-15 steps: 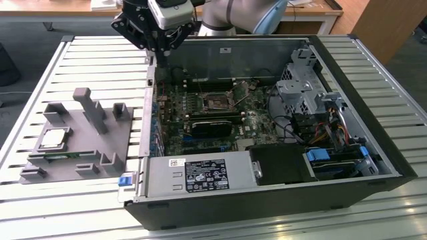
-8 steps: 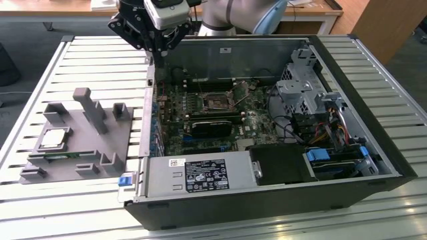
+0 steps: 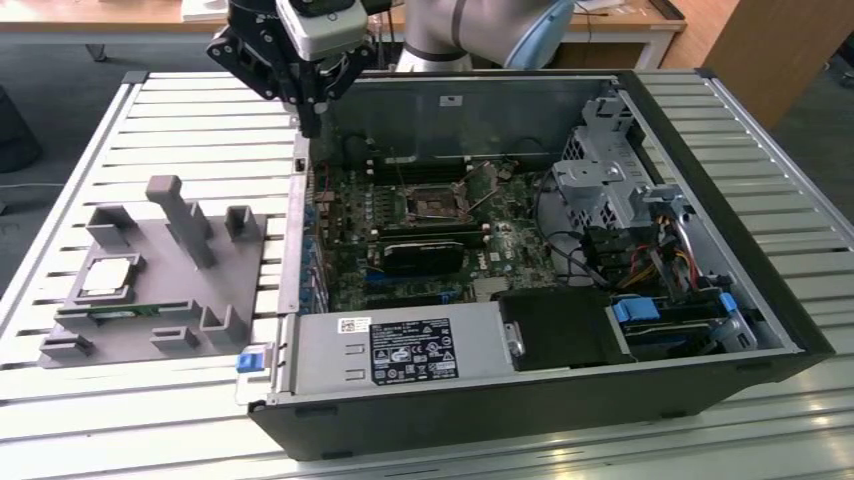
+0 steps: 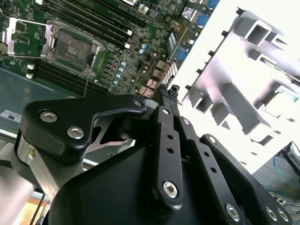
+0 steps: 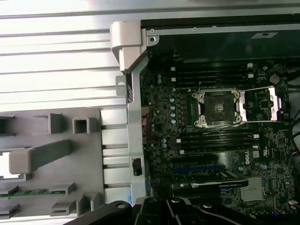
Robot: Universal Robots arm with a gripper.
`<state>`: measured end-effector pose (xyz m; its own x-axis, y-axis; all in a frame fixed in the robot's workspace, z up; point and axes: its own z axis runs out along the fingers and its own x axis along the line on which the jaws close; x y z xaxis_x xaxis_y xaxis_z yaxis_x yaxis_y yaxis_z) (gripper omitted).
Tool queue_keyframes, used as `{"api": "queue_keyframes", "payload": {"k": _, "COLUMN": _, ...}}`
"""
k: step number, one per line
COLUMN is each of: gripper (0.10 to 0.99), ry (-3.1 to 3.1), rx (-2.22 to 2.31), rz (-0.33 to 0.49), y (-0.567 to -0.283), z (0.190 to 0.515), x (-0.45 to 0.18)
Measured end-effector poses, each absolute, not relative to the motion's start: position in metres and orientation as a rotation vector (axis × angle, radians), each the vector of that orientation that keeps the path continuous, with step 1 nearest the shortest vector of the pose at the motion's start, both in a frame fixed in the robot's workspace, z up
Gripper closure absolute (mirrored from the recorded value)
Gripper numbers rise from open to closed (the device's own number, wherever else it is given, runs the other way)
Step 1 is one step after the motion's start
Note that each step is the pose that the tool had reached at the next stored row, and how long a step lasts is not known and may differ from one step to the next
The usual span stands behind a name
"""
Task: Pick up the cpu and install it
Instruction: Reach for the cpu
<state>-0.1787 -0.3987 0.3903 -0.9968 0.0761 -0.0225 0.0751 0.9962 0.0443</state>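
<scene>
The cpu [image 3: 110,278], a small silver square, lies flat in a grey holder [image 3: 147,300] on the slatted table, at the exterior view's left of the open computer case. In the second wrist view the cpu [image 4: 280,102] sits in that same holder. The open socket [image 3: 434,203] with its raised metal frame is on the motherboard inside the case; both wrist views show the socket [image 5: 218,107] [image 4: 70,47]. My gripper [image 3: 310,126] hangs above the case's side wall near the back corner, fingers together and holding nothing. It is apart from both cpu and socket.
A green memory strip [image 3: 120,312] lies in the holder beside the cpu, and a tall grey post [image 3: 180,215] rises from it. Inside the case are a power supply [image 3: 400,350], a drive cage [image 3: 601,180] and cables [image 3: 641,265]. The case wall [image 5: 133,140] separates holder and motherboard.
</scene>
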Motion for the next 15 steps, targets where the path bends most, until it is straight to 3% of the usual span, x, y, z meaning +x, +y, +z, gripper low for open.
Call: {"api": "queue_keyframes", "payload": {"k": 15, "gripper": 0.98, "ry": 3.116, "rx": 0.118, "rz": 0.068, "y": -0.399, "z": 0.39, "x": -0.19}}
